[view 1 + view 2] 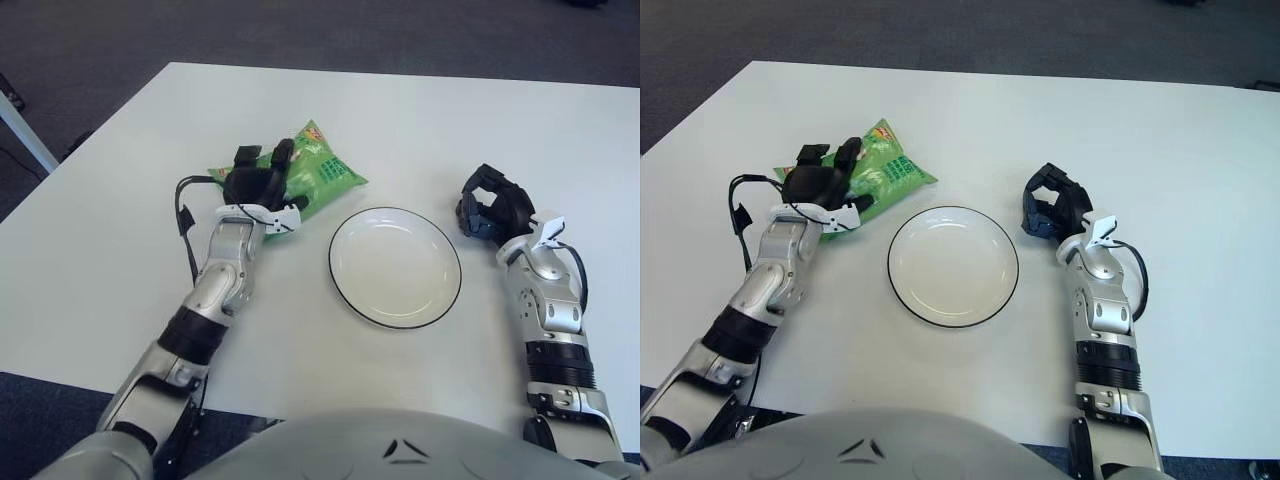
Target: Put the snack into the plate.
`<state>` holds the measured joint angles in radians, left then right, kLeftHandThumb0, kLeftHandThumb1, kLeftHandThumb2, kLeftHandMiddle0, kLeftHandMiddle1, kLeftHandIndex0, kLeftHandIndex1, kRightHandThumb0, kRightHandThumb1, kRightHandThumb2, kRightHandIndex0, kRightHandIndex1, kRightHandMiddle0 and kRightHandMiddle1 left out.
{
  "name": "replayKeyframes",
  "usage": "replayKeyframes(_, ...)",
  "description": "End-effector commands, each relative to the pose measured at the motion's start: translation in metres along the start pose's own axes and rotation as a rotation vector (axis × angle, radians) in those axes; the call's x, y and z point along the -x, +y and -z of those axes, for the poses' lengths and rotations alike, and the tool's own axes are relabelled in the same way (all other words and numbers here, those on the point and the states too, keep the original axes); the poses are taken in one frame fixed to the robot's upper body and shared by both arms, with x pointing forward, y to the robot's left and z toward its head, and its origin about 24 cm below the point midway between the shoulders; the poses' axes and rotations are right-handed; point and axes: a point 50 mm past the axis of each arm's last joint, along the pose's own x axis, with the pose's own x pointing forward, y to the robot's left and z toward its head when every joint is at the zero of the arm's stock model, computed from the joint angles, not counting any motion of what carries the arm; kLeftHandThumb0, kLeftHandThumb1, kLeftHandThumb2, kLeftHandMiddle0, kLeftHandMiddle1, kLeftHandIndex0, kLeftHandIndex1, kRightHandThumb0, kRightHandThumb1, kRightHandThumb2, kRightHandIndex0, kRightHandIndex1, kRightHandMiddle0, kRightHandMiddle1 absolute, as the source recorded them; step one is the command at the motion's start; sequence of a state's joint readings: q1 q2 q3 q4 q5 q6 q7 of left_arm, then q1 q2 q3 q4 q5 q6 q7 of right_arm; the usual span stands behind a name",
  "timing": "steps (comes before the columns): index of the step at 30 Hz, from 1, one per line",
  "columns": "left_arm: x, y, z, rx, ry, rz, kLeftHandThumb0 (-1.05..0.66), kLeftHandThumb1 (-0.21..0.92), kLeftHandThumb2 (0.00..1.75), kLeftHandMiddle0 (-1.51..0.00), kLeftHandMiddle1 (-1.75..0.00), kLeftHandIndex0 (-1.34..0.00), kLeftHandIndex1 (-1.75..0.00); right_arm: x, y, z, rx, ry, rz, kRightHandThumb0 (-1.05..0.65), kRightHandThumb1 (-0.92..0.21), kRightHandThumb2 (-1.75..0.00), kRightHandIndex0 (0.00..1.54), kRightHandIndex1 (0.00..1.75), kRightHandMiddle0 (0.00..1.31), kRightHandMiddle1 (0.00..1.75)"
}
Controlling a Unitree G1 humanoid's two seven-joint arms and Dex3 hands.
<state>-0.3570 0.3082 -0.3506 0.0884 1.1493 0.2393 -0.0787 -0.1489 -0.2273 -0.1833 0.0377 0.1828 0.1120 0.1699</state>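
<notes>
A green snack bag sits left of the plate and slightly beyond it, its right end close to the rim. My left hand is on the bag's left half with its dark fingers open over the top, hiding that part. The white plate with a thin dark rim is at the table's middle and holds nothing. My right hand shows just right of the plate, fingers curled, with nothing in them.
The white table stretches well beyond the plate and to both sides. Dark carpet surrounds it. A pale bar crosses the far left edge of the view, off the table.
</notes>
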Motion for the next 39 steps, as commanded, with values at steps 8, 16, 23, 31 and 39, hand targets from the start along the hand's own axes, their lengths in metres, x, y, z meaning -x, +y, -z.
replayKeyframes(8,-0.007,-0.033,0.011,-0.046,-0.053,0.106,-0.08,0.31,1.26,-0.68,-1.59,-0.40,-1.69,0.009,-0.001,0.023,-0.029,0.119,-0.004,-0.46,-0.37,-1.25,1.32,1.75,0.57,1.75)
replayKeyframes(16,-0.012,-0.030,0.018,0.025,-0.100,-0.011,0.00,0.03,1.51,-0.96,-1.34,-0.64,-1.74,0.010,-0.002,0.024,-0.023,0.121,-0.006,-0.46,-0.38,-1.24,1.32,1.75,0.57,1.75)
replayKeyframes(23,-0.021,-0.025,0.023,0.084,-0.120,-0.051,0.00,-0.02,1.61,-0.94,-1.49,-0.65,-1.75,0.009,-0.002,0.024,-0.028,0.125,-0.007,-0.46,-0.38,-1.24,1.32,1.75,0.57,1.75)
replayKeyframes(31,-0.031,-0.007,0.023,0.115,-0.157,-0.104,0.00,-0.04,1.67,-0.93,-1.58,-0.66,-1.75,0.008,-0.003,0.026,-0.032,0.129,-0.008,-0.46,-0.38,-1.24,1.32,1.75,0.56,1.75)
replayKeyframes(39,-0.034,0.016,0.023,0.226,-0.176,-0.155,0.00,-0.09,1.71,-0.96,-1.57,-0.70,-1.75,0.008,-0.004,0.027,-0.021,0.131,-0.008,-0.46,-0.38,-1.24,1.31,1.75,0.56,1.75)
